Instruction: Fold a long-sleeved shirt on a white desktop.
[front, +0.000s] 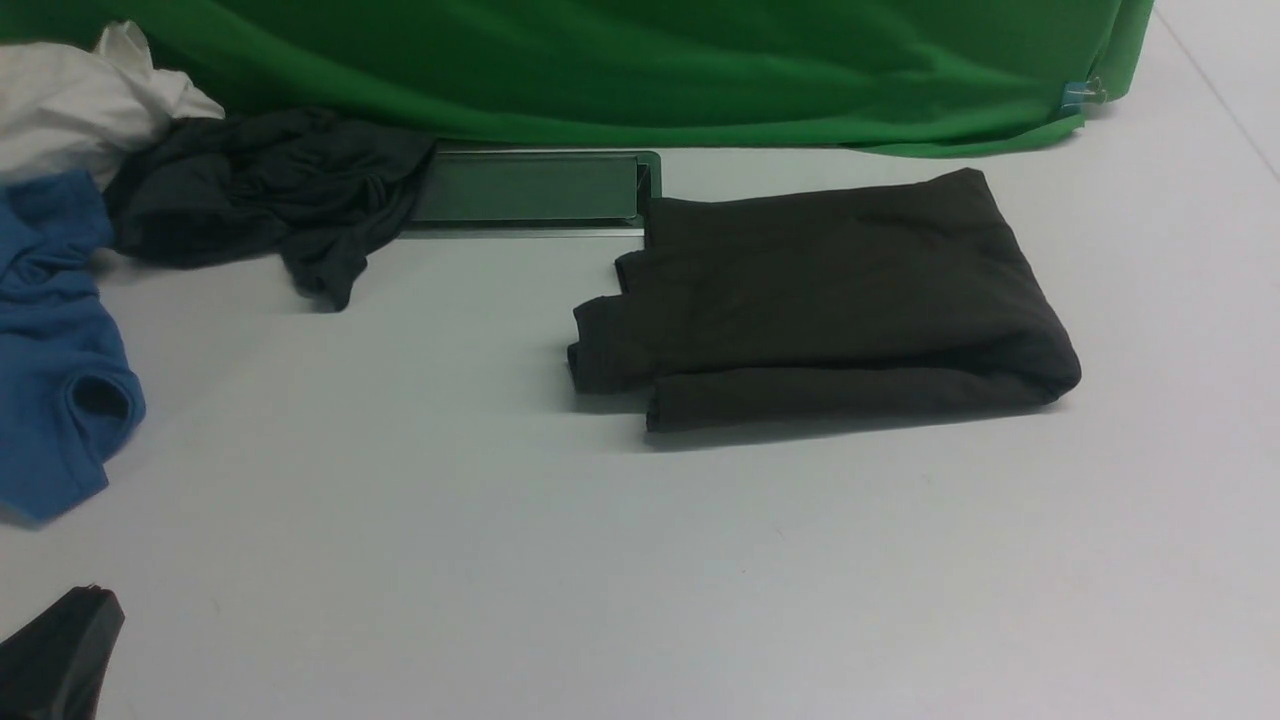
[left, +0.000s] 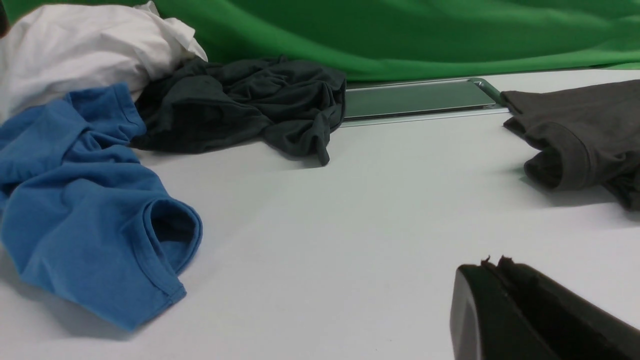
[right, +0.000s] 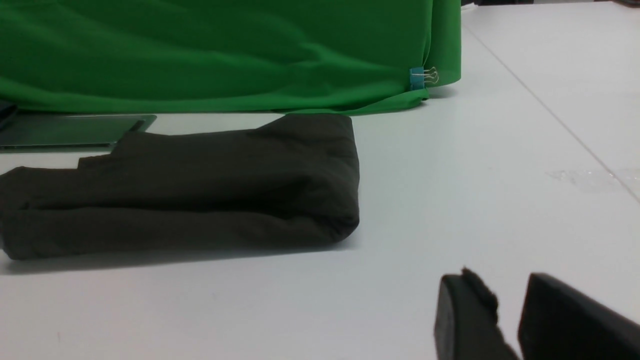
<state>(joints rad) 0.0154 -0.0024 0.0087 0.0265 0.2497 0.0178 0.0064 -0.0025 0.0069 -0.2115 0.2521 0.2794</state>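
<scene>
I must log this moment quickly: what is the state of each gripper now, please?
Left gripper: closed, holding nothing, above the white desktop.
Right gripper: open, holding nothing; the long-sleeved shirt lies folded, apart from it.

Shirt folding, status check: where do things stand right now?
Left jaws shut, empty; right jaws apart, empty. Shirt folded, lying on the desk, untouched. Blue garment and dark garment heaped far left, clear of it.

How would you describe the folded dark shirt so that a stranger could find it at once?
Start at the green cloth backdrop behind the broad white desktop. Just in front of it, toward the robot's right, lies the dark brownish-black long-sleeved knit shirt. Unlike the crumpled teal-grey garment, blue garment and white garment heaped at left, it is neatly folded.
</scene>
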